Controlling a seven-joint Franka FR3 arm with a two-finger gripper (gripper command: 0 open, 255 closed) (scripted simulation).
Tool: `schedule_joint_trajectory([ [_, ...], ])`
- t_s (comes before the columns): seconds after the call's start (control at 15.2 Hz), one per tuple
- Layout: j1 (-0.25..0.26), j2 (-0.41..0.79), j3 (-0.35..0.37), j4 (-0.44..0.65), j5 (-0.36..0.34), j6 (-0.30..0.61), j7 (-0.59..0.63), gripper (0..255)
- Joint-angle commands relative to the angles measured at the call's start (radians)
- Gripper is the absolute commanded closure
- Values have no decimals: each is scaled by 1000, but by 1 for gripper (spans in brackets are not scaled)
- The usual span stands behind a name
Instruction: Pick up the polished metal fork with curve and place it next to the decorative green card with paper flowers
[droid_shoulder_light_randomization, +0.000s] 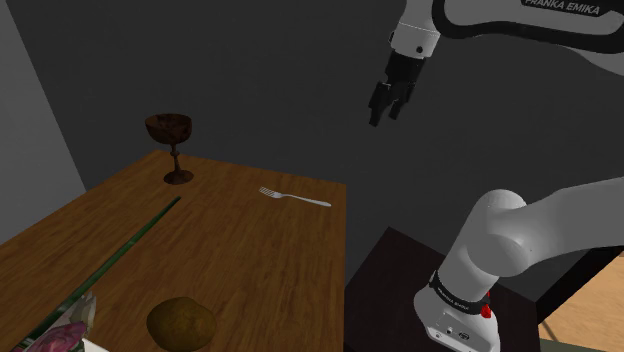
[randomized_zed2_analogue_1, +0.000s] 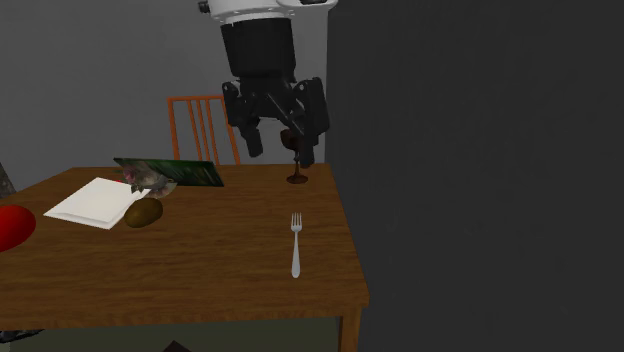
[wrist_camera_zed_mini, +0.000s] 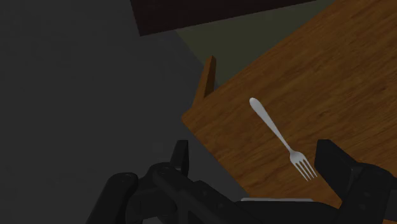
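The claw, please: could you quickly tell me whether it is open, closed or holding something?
Claw: open, holding nothing; the fork lies on the table, apart from it.

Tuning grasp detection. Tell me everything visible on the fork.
The fork is a single silvery piece with a metallic sheen: a slim handle widening to a rounded end, a narrow neck and four short tines. It lies flat on the wooden table, close to the edge at the second exterior view's right, with its tines pointing toward the dark goblet. Only the table touches it. The open gripper hangs in the air, well clear of it.
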Motion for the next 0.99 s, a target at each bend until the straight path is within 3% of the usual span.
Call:
schedule_joint_trajectory([
  [0.0, 0, 0, 0, 0, 0, 0, 0, 0],
  [0.92, 85, 378, -8, -61, 36, 422, -133, 0],
])
